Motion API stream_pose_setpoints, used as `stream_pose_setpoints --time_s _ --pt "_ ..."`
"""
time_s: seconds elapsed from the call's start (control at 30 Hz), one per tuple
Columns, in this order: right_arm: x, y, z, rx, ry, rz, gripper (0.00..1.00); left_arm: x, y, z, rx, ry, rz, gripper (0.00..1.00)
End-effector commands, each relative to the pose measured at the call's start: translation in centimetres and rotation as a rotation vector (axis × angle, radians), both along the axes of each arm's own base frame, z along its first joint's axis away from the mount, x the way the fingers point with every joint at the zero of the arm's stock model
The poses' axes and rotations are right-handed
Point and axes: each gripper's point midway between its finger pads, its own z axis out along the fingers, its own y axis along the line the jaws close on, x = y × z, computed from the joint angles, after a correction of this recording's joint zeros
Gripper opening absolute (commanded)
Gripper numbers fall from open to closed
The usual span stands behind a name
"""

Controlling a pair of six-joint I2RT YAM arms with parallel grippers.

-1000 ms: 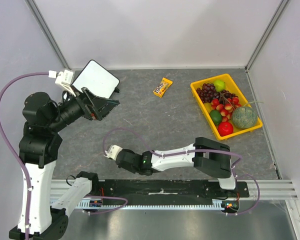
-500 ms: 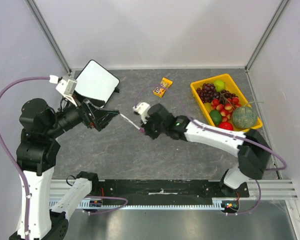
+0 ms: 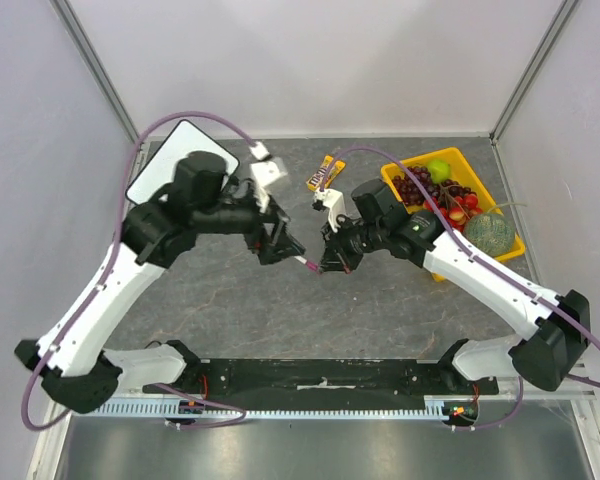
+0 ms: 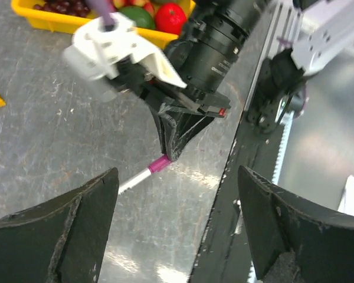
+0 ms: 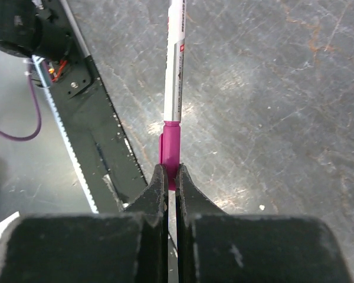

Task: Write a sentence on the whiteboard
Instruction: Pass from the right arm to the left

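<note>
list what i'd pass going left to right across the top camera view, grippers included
whiteboard → left gripper, open → right gripper, shut on the marker → yellow tray

Grey table [image 3: 380,300] with whiteboard [image 3: 168,152], candy packet [image 3: 324,173] and yellow fruit tray [image 3: 412,161]

The whiteboard [image 3: 156,168] looks smooth, the marker [image 5: 174,71] glossy plastic, the tabletop [image 5: 271,88] scuffed.
</note>
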Motion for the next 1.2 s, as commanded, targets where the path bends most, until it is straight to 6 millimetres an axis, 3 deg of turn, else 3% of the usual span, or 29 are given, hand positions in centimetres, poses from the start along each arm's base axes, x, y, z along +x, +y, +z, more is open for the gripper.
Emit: stream_pose_setpoints --time_s 0.0,0.17,0.27,0.4,0.77,0.83,1.07,1.17 --pt "-2.1 -0.9 2.3 0.063 0.075 0.040 0.00 0.3 -2.0 -2.7 0.262 -0.205 -0.082 0.85" --pt "-2.2 -1.6 2.7 0.082 0.108 0.035 0.00 -0.4 -3.9 -6.2 0.440 -0.339 -0.182 0.85" --pt "-2.7 -1.8 3.2 0.104 0.124 0.050 0.00 -0.8 -4.1 -8.4 0.534 -0.377 -0.231 0.85" --pt "-3.4 -1.8 3.6 0.126 0.137 0.080 0.00 -0.1 -2.9 -11.0 0.656 -0.417 -0.210 0.85" --pt "-4.9 -1.9 5.0 0.171 0.155 0.123 0.00 0.2 -0.5 -14.2 0.814 -0.463 -0.202 0.82" --pt "-5.0 -2.0 4.9 0.171 0.155 0.127 0.00 0.5 -0.5 -14.3 0.830 -0.473 -0.179 0.76" --pt "-4.8 -1.9 3.8 0.147 0.174 0.124 0.00 0.6 -1.4 -14.5 0.878 -0.481 -0.176 0.41" --pt "-4.5 -1.8 3.7 0.145 0.172 0.121 0.11 0.5 -1.7 -14.7 0.898 -0.478 -0.182 0.17"
